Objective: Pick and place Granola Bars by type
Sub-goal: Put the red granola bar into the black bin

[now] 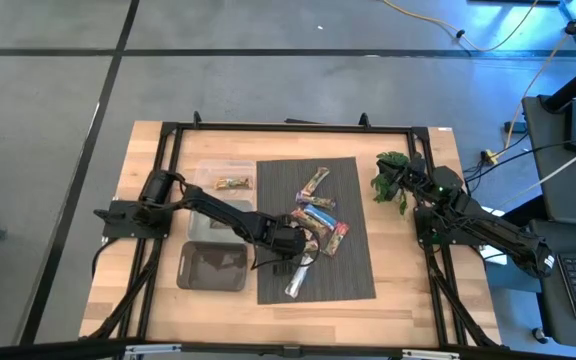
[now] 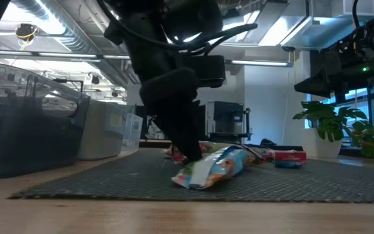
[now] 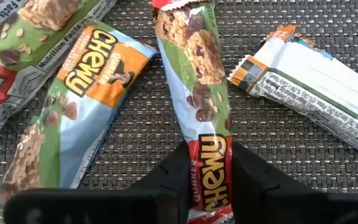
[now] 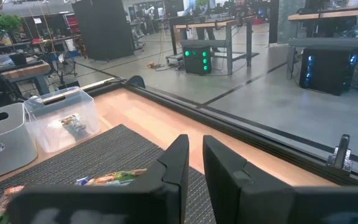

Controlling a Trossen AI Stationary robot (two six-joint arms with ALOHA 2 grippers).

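Several granola bars [image 1: 318, 225] lie in a loose pile on the dark woven mat [image 1: 348, 280]. My left gripper [image 1: 290, 245] has come down among them and is shut on one green-and-blue bar [image 3: 194, 68] with a red "Chewy" label. An orange-label bar [image 3: 86, 87], a red one [image 3: 5, 81] and a white-backed one [image 3: 316, 81] lie flat beside it. In the low view the gripper [image 2: 188, 156] stands just behind the nearest bar [image 2: 213, 168]. My right gripper [image 1: 403, 180] waits by the plant at the table's right side, shut on nothing [image 4: 196, 146]. My left gripper pinches the bar at its red-label end [image 3: 211, 165], one finger [image 3: 176, 171] on each long side. The bar runs straight out ahead along the fingers. The fingers come at it from above, pointing down. The rest of the bar appears to lie on the mat.
A clear bin [image 1: 230, 180] with one bar inside sits left of the mat at the far side, a pale bin [image 1: 208, 222] nearer, and a grey tray [image 1: 213, 266] nearest. A green plant sprig [image 1: 390, 182] lies right of the mat. A black frame [image 1: 288, 128] rims the table.
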